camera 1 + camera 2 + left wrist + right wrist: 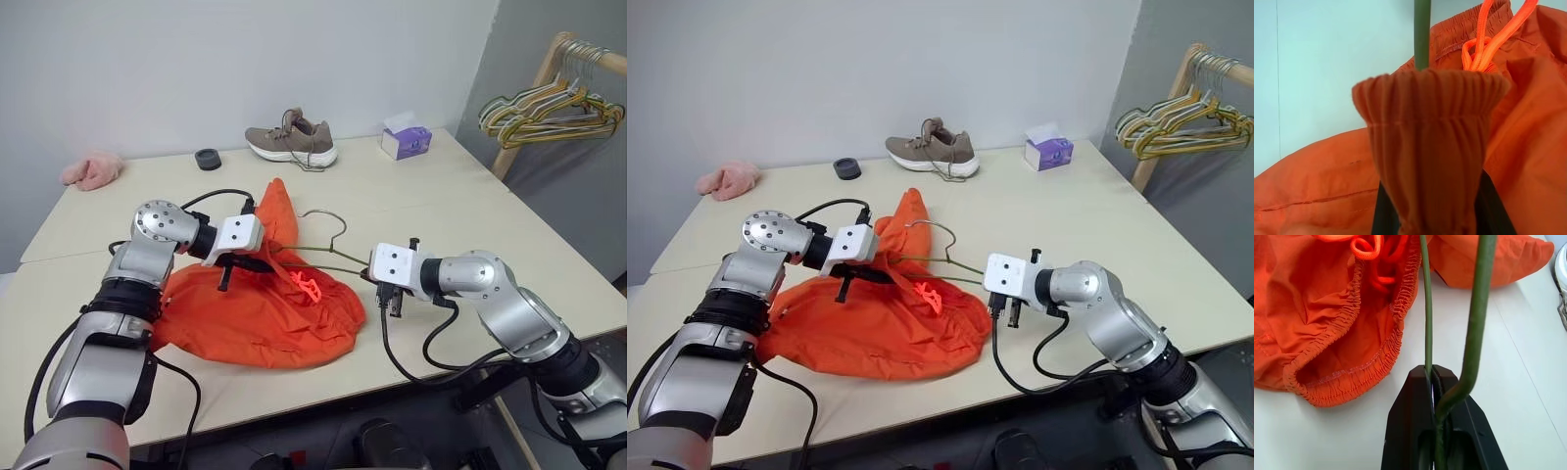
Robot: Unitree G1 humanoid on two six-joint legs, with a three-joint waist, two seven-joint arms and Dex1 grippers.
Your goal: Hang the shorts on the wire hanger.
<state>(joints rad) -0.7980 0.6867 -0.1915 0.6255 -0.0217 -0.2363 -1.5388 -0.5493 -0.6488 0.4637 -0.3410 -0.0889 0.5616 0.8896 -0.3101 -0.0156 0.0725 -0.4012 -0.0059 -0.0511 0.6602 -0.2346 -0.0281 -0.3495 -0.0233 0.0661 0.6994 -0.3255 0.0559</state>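
I see the cream table (549, 245) taking up most of my head view, with a wooden rack post at about 2 o'clock carrying a bunch of yellow and green hangers (549, 113).

The shorts (265, 313) lie heaped on the near half of the table, slightly toward 7 o'clock of its middle, one part pulled up into an orange peak toward 12 o'clock. Their elastic waistband is gathered into a tight bunch between the black fingers of my left gripper (854, 276), which is clamped on that fabric (the left wrist view shows the pleated band squeezed between both fingers). An orange drawstring (307, 289) sits looped at the waist opening.

The wire hanger (328, 245) runs across from the shorts toward 3 o'clock, its curved hook rising just past the orange peak. My right gripper (1436, 382) has its jaws closed on the hanger's corner, where the two green-bronze wires meet; the wires lead from there into the open waistband.

Along the far edge, from 11 to 1 o'clock: a pink fluffy cloth (91, 170), a small black ring-shaped thing (208, 159), a brown shoe (292, 139) with a white sole, and a purple tissue box (406, 140).
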